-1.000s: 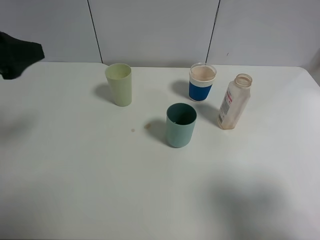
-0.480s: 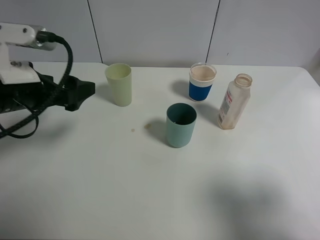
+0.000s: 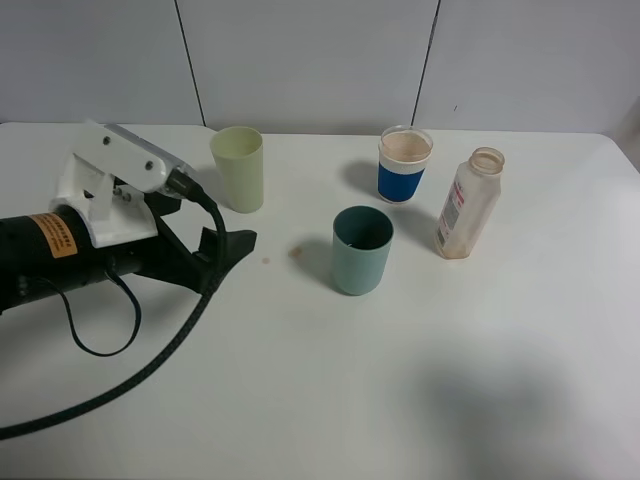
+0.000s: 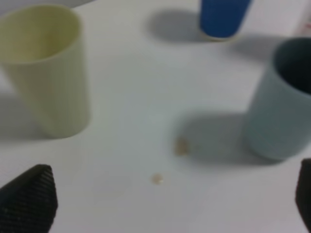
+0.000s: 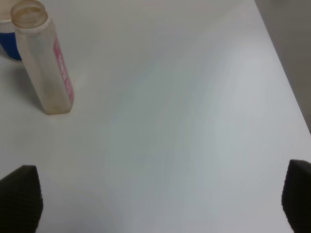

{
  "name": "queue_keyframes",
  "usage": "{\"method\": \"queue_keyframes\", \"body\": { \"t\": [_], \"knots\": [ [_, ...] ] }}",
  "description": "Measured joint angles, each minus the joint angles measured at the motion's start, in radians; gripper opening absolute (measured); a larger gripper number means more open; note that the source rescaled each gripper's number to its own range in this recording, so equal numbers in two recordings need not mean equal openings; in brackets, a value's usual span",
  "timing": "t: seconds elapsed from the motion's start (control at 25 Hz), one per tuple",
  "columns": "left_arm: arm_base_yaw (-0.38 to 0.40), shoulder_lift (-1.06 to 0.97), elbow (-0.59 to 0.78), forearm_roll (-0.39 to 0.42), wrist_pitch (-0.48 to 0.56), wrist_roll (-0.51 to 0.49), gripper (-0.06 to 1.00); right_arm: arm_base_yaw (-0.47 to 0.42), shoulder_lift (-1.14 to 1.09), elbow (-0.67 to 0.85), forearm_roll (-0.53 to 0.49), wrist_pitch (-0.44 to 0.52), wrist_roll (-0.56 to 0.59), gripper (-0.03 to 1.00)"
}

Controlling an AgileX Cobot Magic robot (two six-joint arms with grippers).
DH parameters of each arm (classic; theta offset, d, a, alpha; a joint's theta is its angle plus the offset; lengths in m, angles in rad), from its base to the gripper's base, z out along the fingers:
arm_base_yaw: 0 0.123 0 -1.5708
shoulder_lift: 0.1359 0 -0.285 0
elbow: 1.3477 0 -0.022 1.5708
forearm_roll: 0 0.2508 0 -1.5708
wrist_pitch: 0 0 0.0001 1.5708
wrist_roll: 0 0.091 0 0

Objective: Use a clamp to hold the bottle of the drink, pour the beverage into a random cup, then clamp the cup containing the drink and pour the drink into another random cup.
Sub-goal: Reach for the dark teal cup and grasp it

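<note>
The bottle of the drink is standing upright and uncapped on the counter. It is ahead of my right fingers, off toward one fingertip and well apart from both (what is inside it I cannot make out). My right fingers are spread wide and gripping nothing. The blue-banded cup is sitting near the bottle, on its far side from my right fingers.

The teal-green cup is standing upright ahead of my left fingers, in front of one fingertip. The pale yellow-green cup is standing ahead of the other fingertip, and neither cup is touching me. My left fingers are spread open and empty, hovering low over the counter. Two small tan spots are lying on the counter between the two cups, just ahead of the gap between my left fingers.
</note>
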Motion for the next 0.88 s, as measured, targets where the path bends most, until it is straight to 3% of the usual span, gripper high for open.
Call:
{"method": "queue_keyframes", "body": {
  "t": [0.24, 0.6, 0.88],
  "knots": [
    [-0.072, 0.103, 0.002, 0.005, -0.109, -0.001, 1.0, 0.0, 0.0, 0.0, 0.0, 0.0, 0.0, 1.0],
    [-0.078, 0.298, 0.003, 0.118, -0.444, -0.005, 1.0, 0.0, 0.0, 0.0, 0.0, 0.0, 0.0, 1.0],
    [-0.078, 0.368, 0.005, 0.162, -0.527, -0.089, 1.0, 0.0, 0.0, 0.0, 0.0, 0.0, 0.0, 1.0]
  ]
}}
